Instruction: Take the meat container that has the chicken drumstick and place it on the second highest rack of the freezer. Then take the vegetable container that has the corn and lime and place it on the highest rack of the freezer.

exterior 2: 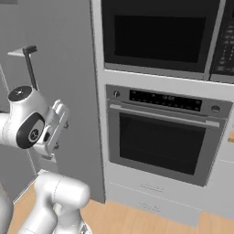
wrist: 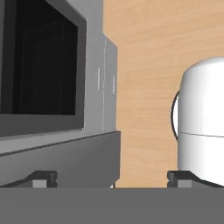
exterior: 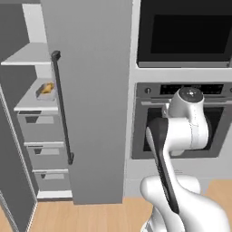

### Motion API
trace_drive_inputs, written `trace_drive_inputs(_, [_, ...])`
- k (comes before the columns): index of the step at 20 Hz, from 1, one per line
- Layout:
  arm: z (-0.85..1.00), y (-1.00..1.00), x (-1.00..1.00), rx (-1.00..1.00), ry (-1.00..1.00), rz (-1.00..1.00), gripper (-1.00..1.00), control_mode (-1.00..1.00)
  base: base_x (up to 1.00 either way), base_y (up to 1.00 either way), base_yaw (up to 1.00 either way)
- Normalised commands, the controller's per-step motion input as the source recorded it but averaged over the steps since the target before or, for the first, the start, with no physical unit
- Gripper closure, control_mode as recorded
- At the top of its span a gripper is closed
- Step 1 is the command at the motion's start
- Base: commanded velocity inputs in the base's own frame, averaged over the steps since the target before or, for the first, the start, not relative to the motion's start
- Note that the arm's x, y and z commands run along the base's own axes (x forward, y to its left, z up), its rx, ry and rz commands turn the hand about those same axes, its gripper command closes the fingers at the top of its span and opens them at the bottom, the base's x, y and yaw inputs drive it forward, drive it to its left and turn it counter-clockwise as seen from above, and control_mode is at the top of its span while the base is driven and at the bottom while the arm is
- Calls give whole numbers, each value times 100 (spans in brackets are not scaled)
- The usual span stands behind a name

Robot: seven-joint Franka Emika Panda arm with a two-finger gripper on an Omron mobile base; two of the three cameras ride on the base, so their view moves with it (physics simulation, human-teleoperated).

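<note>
Beside the oven, hand wide open, empty

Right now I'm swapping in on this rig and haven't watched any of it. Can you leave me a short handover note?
Hand: open, holding nothing, pointed down along the oven front toward the wood floor, away from the freezer.
Freezer: door swung open. The meat container with the chicken drumstick sits on the second highest rack.
Highest rack: nothing visible on it from the left base view.
Done: first placement looks finished.
Left: find the vegetable container with corn and lime and set it on the highest rack.
</note>
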Motion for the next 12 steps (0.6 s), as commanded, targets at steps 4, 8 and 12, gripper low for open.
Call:
trace_drive_inputs(4, [0,0,0,0,0,0,-100,100,0,-79,-5])
trace_drive_inputs(8, [0,0,0,0,0,0,-100,100,0,-74,-4])
trace_drive_inputs(12, [0,0,0,0,0,0,-100,100,0,-73,-3])
